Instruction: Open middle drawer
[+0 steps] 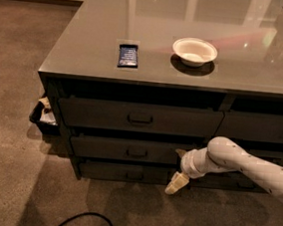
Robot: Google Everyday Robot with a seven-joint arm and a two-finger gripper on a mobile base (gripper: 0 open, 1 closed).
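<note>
A white bowl and blue packet sit apart on the grey countertop.
</note>
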